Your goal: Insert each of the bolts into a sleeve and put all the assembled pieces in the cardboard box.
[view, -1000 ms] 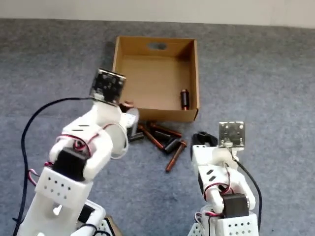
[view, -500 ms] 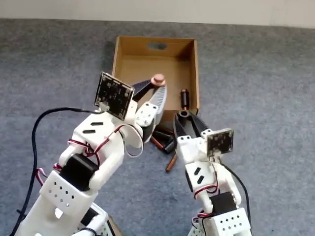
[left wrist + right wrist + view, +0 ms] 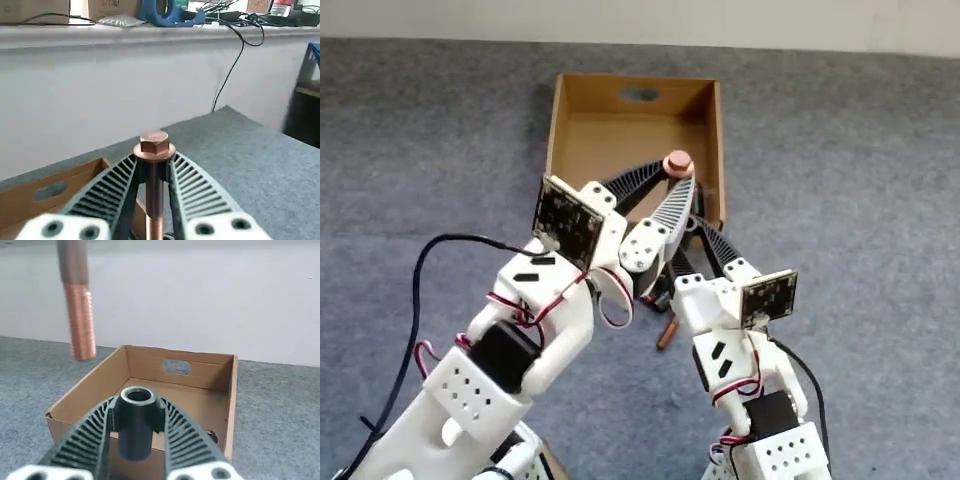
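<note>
Since the last frame my left gripper (image 3: 154, 161) has swung the bolt (image 3: 677, 164) farther right over the cardboard box (image 3: 610, 140). The right gripper (image 3: 136, 410) came up beside it. Loose bolts and sleeves on the carpet (image 3: 840, 150) in front of the box. Left is clamped on the bolt, upright, head up. Right is clamped on the sleeve (image 3: 135, 430), bore up. The right wrist view shows the threaded tip above the sleeve, off-axis and apart. In the high view the left fingers cover that gap.

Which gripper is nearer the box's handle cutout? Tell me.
Left. The left gripper, holding a bolt, is above the cardboard box interior; the right gripper, holding a sleeve, is by its front wall.
</note>
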Robot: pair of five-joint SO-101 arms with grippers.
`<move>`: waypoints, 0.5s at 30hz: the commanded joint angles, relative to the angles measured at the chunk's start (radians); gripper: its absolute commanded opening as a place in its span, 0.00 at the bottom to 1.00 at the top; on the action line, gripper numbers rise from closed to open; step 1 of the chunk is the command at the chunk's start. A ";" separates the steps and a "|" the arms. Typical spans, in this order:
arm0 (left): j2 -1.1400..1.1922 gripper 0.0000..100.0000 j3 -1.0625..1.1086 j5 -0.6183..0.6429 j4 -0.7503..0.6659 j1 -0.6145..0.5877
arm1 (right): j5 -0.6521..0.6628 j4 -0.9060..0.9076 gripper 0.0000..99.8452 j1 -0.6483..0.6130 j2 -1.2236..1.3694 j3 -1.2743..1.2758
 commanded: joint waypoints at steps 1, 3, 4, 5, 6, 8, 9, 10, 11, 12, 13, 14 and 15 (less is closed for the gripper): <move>-0.019 0.01 0.036 -0.008 -0.118 0.016 | -0.009 -0.022 0.01 -0.010 -0.010 0.018; -0.019 0.01 0.045 -0.008 -0.141 0.016 | -0.009 -0.022 0.01 -0.010 -0.010 0.022; -0.019 0.01 0.044 -0.006 -0.143 0.016 | -0.009 -0.022 0.01 -0.010 -0.010 0.022; -0.019 0.01 0.042 -0.006 -0.144 0.016 | -0.009 -0.022 0.01 -0.010 -0.010 0.022; -0.019 0.01 0.042 -0.005 -0.144 0.016 | -0.009 -0.022 0.01 -0.008 -0.010 0.022; -0.018 0.01 0.045 -0.005 -0.144 0.016 | -0.009 -0.022 0.01 -0.008 -0.010 0.022; -0.018 0.01 0.047 -0.005 -0.144 0.016 | -0.009 -0.022 0.01 -0.008 -0.010 0.022; -0.018 0.01 0.047 -0.005 -0.144 0.018 | -0.009 -0.022 0.01 -0.008 -0.010 0.022; -0.010 0.01 0.044 -0.005 -0.144 0.018 | -0.009 -0.022 0.01 -0.008 -0.010 0.024; 0.005 0.01 0.039 -0.005 -0.144 0.018 | -0.009 -0.022 0.01 -0.008 -0.010 0.024; 0.027 0.01 0.028 -0.005 -0.146 0.018 | -0.008 -0.022 0.01 -0.008 -0.010 0.024; 0.051 0.01 0.013 -0.003 -0.146 0.018 | -0.006 -0.022 0.01 -0.008 -0.010 0.024; 0.084 0.01 -0.004 -0.003 -0.146 0.018 | -0.006 -0.022 0.01 -0.008 -0.010 0.024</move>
